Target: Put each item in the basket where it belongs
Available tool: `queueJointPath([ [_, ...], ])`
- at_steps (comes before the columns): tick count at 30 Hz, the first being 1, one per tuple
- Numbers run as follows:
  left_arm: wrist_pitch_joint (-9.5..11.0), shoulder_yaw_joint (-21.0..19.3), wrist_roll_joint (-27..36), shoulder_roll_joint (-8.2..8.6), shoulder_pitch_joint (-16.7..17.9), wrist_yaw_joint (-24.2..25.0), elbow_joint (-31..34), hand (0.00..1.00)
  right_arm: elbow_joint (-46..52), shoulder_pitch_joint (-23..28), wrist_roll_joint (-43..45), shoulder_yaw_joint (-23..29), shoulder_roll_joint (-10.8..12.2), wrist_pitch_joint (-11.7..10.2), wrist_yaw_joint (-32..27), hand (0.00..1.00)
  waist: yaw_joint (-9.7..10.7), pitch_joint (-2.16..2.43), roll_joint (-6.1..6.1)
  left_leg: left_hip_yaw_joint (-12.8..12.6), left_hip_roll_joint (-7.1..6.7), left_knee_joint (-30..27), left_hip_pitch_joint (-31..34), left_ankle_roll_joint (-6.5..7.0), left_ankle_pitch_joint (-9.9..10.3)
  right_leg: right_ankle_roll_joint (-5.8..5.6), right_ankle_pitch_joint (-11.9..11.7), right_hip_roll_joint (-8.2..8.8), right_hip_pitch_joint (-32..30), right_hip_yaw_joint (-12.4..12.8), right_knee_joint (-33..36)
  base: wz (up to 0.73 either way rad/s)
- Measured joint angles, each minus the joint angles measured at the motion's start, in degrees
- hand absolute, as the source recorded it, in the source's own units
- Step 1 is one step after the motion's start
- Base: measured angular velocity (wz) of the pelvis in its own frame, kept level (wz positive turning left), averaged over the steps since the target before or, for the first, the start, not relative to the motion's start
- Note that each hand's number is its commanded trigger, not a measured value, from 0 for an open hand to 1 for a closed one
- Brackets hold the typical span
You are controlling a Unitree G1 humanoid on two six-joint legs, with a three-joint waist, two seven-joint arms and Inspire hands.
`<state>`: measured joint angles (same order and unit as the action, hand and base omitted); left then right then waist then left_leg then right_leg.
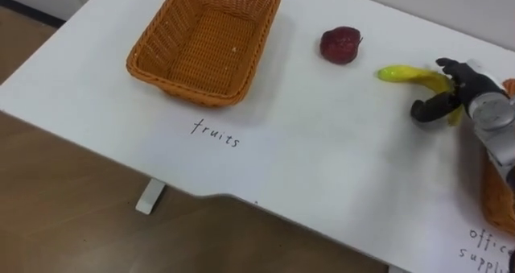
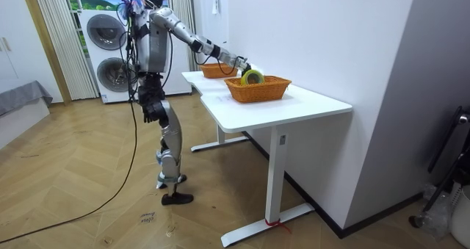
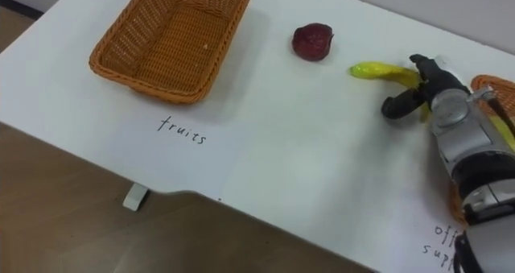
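Wicker fruits basket [image 1: 138, 64] sits empty on the white table [image 1: 322, 152], toward its left. At the table's right, the open right hand [image 1: 473, 92] straddles one end of the yellow banana [image 1: 406, 74]. A red apple [image 1: 340, 45] lies between basket and banana. The left hand [image 2: 151, 107] hangs by the thigh.

Both eye views look steeply down from the robot's head, close over the white rectangular table top [image 1: 322, 160]. They share the empty orange woven wicker basket [image 1: 205, 39], the dark red apple [image 1: 340, 45] and the curved yellow banana [image 1: 410, 75]; in the right eye view each sits further left. The room view stands well off beyond the table's short end, looking along it at the whole robot, which stands at the long side.
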<state>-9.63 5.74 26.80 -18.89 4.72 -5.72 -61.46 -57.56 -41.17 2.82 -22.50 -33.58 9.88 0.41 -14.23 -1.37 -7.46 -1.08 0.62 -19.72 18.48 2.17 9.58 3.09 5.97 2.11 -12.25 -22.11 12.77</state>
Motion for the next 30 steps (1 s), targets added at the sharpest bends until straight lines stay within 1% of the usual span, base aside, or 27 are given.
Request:
queueJointPath([
  [2,0.03,0.08,-0.05,-0.07,0.00,0.34,-0.01,0.00,-0.03,0.00,0.06,-0.83,0.00,-0.02,-0.06,1.00,0.00,0.00,0.01,0.07,-0.02,0.00,0.07,-0.06,-0.14,0.05,0.00,0.01,-0.02,-0.06,-0.06,0.00],
  [6,0.46,0.08,-0.28,-0.14,-0.02,1.44,-0.08,0.00,-0.01,-0.03,1.16,-0.85,-2.05,-0.61,-1.08,1.00,-0.35,0.00,0.00,0.07,-0.07,0.02,0.24,-0.01,-0.38,0.19,0.10,0.11,-0.03,-0.24,-0.25,0.04],
  [10,0.92,0.08,-0.28,-0.24,0.10,1.76,-0.44,0.00,0.00,-0.04,2.21,-0.87,-2.85,-1.13,-1.22,1.00,-0.35,0.02,-0.04,0.06,-0.08,0.32,0.25,0.01,-0.57,0.18,0.09,0.04,0.12,-0.34,-0.81,0.01],
  [14,1.46,0.08,-0.31,-0.32,0.08,2.28,-0.44,0.00,0.07,-0.06,2.28,-0.91,-3.00,-1.23,-1.36,1.00,-0.33,0.03,-0.09,0.05,-0.08,0.94,0.15,-0.01,-0.58,0.16,0.09,-0.03,0.12,-0.38,-1.19,0.00],
  [23,1.51,0.03,-0.57,-0.33,0.02,3.12,-0.45,0.00,0.61,-0.06,1.69,-0.54,-3.30,-1.10,0.00,1.00,-0.19,-0.10,-0.60,-0.11,-0.08,1.78,-0.19,-0.06,-0.54,0.12,0.12,-0.05,0.06,-0.28,-1.33,0.00],
  [30,1.56,0.02,-0.59,-0.34,0.04,4.20,-0.51,0.00,0.62,-0.05,-0.07,-0.45,-3.29,-1.09,1.07,1.00,-0.19,-0.11,-0.61,-0.08,-0.07,1.72,-0.19,-0.07,-0.54,0.13,0.10,-0.03,0.06,-0.26,-1.12,0.00],
])
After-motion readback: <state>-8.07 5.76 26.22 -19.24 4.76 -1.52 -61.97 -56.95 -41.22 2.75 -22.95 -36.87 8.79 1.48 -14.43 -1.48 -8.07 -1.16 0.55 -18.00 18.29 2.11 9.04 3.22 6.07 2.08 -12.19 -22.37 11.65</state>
